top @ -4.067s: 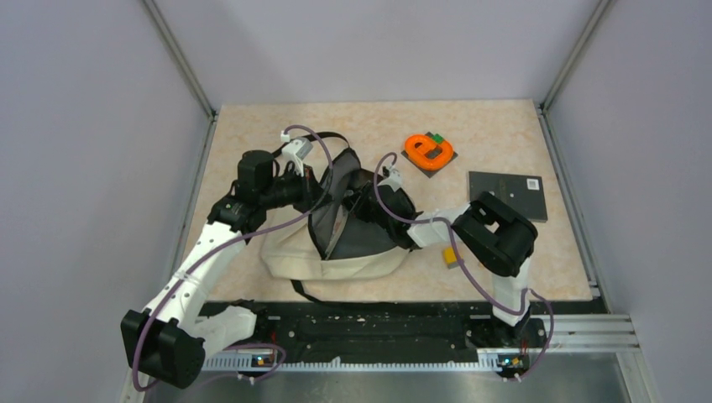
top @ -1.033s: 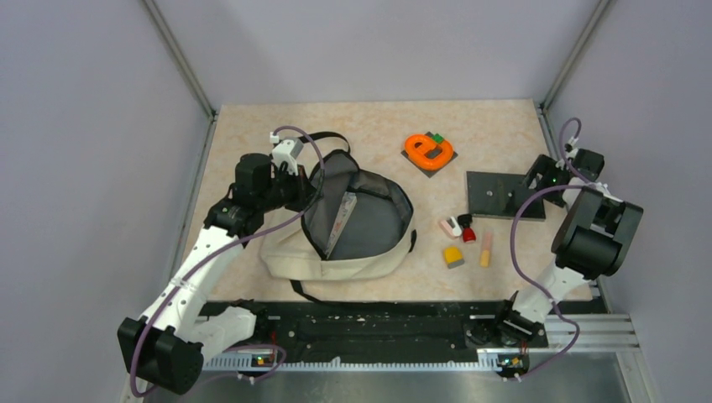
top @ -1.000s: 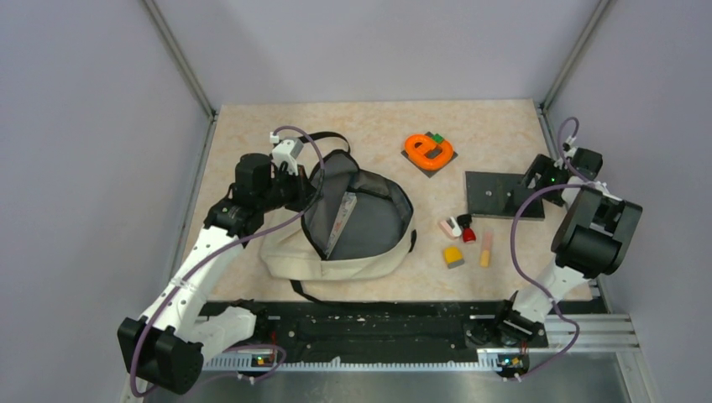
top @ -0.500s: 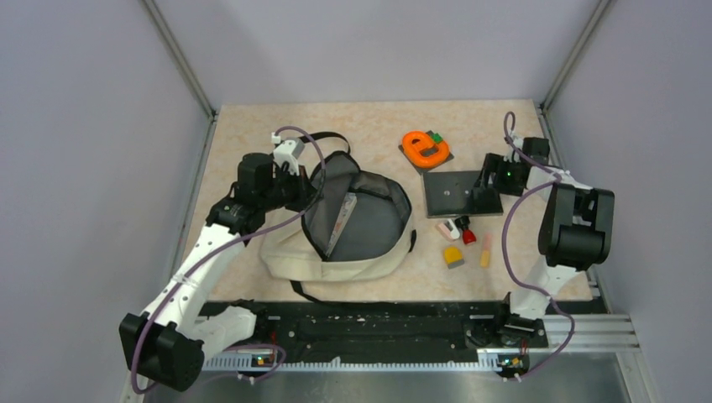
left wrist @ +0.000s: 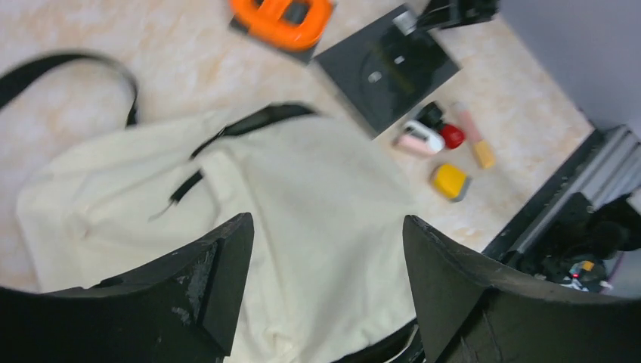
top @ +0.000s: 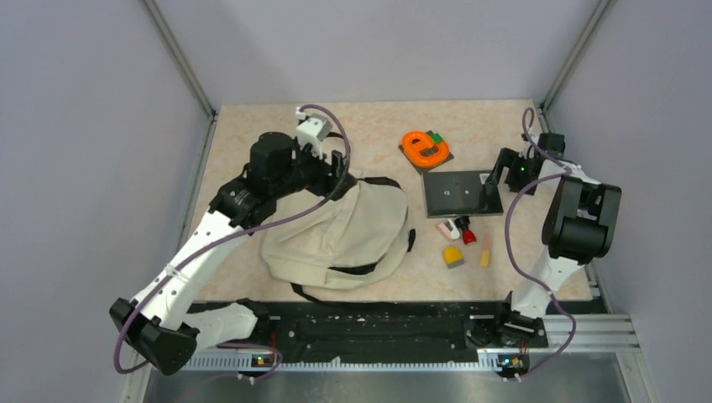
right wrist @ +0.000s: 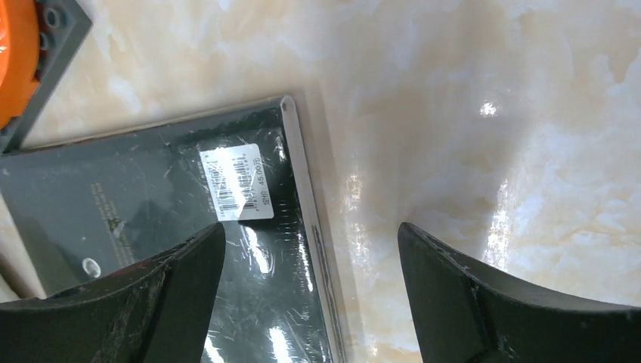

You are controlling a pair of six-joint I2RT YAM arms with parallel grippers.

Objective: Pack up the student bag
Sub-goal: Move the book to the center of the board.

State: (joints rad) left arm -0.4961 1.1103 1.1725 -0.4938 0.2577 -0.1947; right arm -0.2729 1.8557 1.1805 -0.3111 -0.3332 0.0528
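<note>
The student bag (top: pixel 336 239) lies left of centre, a cream fabric backpack with its flap down and black straps across it. My left gripper (top: pixel 336 175) hovers over the bag's far edge; in the left wrist view it (left wrist: pixel 326 242) is open above the cream fabric (left wrist: pixel 302 219), holding nothing. My right gripper (top: pixel 497 179) is at the right edge of a flat black book (top: pixel 458 193). The right wrist view shows it (right wrist: pixel 310 257) open and straddling that book's (right wrist: pixel 151 227) edge, near a barcode label (right wrist: pixel 236 181).
An orange looped toy on a grey plate (top: pixel 426 149) sits behind the book. Small items lie in front of the book: a pink-white piece (top: pixel 450 227), a red piece (top: pixel 468 236), a yellow block (top: pixel 453 255) and a tan stick (top: pixel 485 250). Walls close in on both sides.
My left gripper opened and let go of the bag's flap, which fell shut over the grey lining; the arm rose. The book was slid left and my right gripper backed off slightly.
</note>
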